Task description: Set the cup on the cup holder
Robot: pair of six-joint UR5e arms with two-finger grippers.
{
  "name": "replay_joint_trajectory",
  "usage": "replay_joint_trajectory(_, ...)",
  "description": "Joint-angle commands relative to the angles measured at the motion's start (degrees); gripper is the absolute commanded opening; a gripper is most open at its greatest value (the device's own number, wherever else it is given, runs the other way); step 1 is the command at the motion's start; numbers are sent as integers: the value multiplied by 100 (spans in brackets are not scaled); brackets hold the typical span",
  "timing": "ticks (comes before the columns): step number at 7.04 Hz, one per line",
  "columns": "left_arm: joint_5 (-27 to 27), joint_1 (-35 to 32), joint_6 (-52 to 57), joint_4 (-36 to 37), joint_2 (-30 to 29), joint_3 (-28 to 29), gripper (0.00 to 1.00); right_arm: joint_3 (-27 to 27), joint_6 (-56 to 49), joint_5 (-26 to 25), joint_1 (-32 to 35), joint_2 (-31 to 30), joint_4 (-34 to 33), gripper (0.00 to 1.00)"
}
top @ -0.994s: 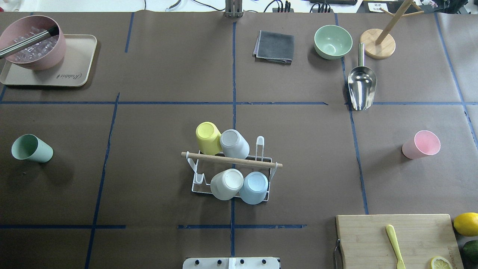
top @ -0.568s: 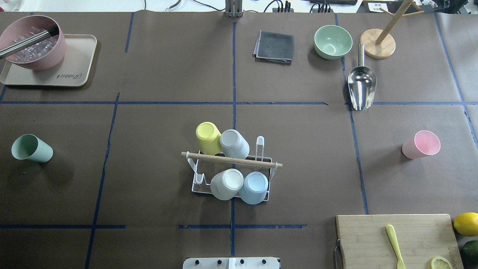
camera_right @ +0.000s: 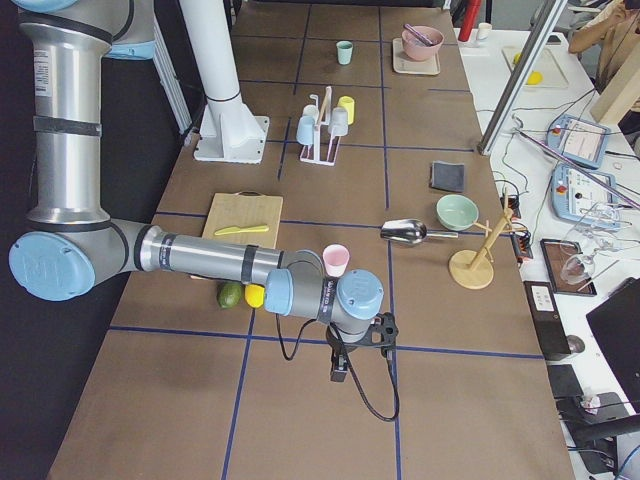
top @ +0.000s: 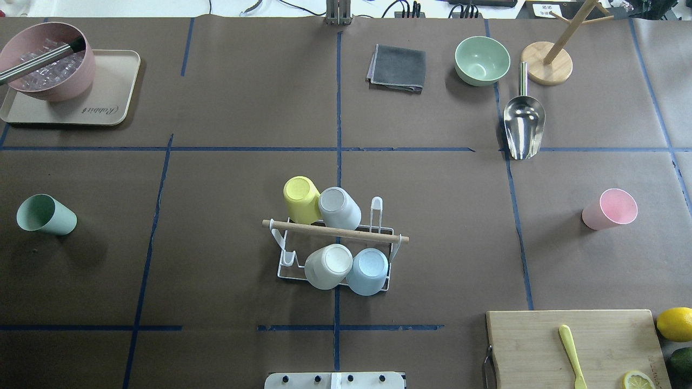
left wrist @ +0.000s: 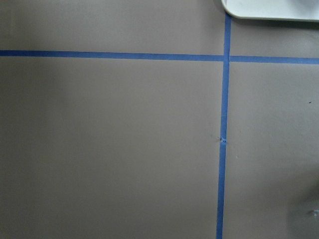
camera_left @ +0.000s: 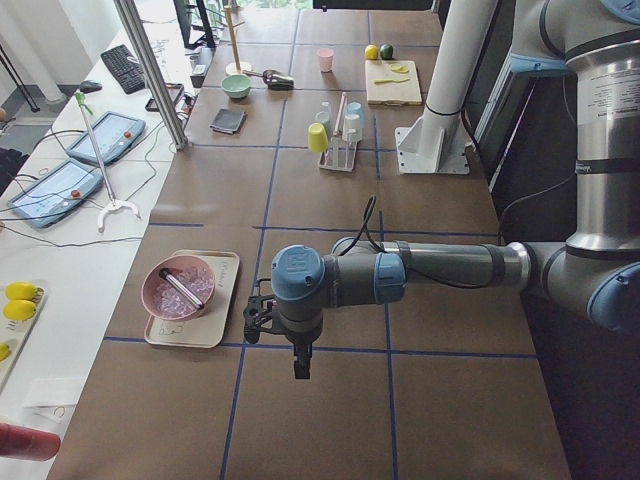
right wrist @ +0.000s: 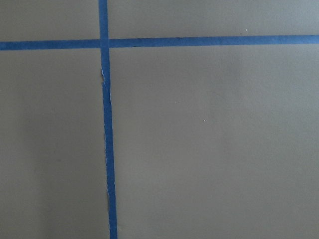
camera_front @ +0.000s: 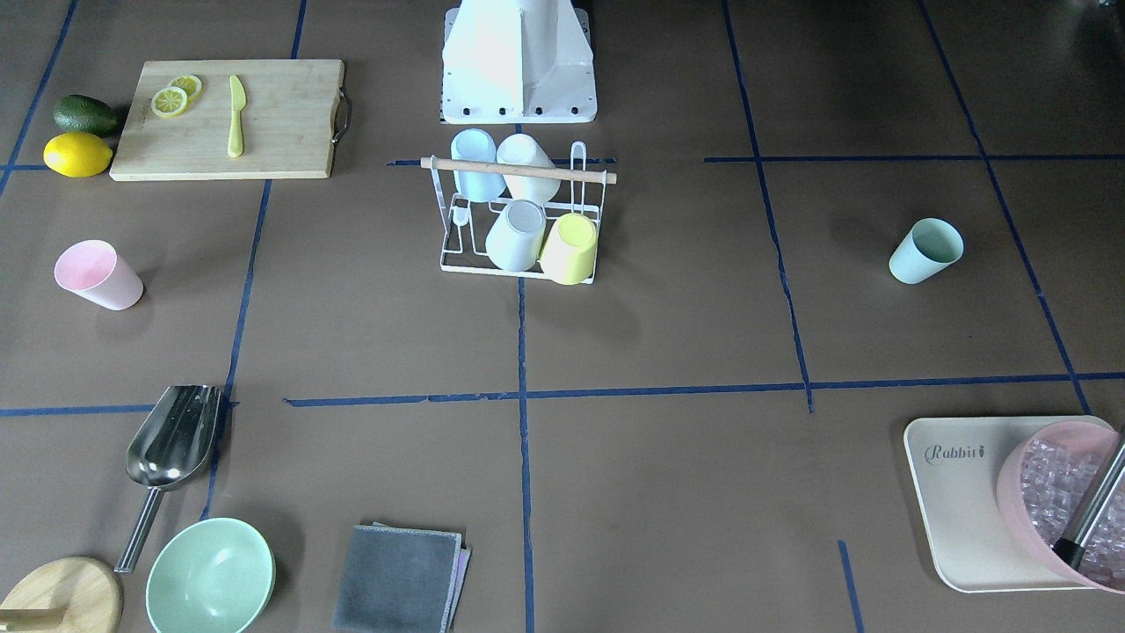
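Nearest, the cup holder point(top: 335, 231) carries four upturned cups point(top: 328, 266) — the green cup point(top: 46, 214) stands well to its left, the pink cup point(top: 610, 209) well to its right. Farther out hang the left gripper point(camera_left: 300, 368) and right gripper point(camera_right: 340, 368); jaw state cannot be told.

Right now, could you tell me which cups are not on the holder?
The green cup and the pink cup: each stands alone on the table, while the yellow, grey, white and blue cups sit inverted on the holder.
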Motion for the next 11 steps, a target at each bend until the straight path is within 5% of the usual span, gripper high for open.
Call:
replay_joint_trajectory(1,-7,17,28,-7,-171,61,100,142,-4,42,0,209,-5,100)
replay_joint_trajectory(6,2,604,19,2108,-1664,-369,100,-33,576,429,-298,965,-479,100)
replay_joint_trajectory(11,28,1879,10,2601,-2482,271,100,-479,1332,699,-1335,2149,-1275,100)
